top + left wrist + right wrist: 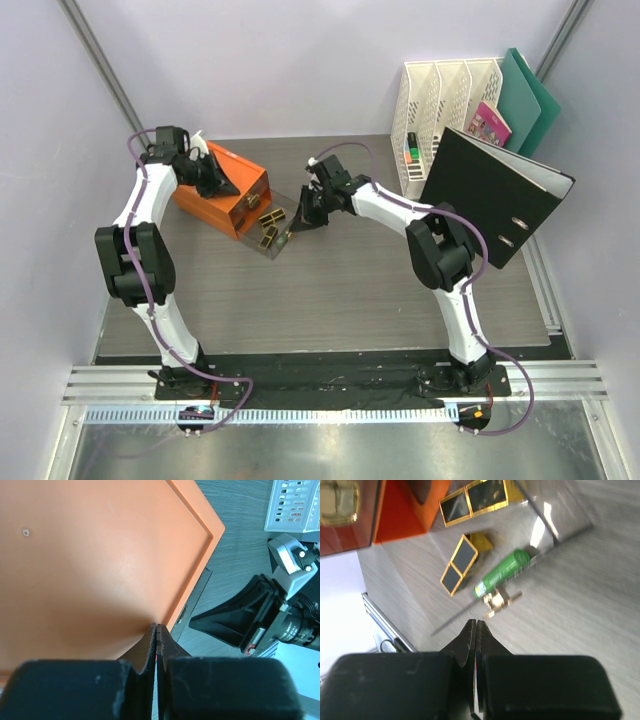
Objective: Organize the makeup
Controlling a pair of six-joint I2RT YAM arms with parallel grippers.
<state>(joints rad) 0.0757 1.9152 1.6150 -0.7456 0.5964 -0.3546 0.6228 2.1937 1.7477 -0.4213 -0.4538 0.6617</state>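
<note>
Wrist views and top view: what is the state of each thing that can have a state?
Left pincer: shut, empty, at the orange box's edge.
Right pincer: shut, empty.
Clear tray: a drawer of the orange box, pulled open.
Green tube: lying in the tray.
Lipsticks: lying flat in the tray.
Black binder: standing tilted.

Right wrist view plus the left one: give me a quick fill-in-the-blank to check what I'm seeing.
1. The tube lying beside the lipsticks is ____.
2. The left gripper is over the ____ box.
3. The right gripper holds nothing, and its jaws are ____.

Missing words: green; orange; shut.
</note>
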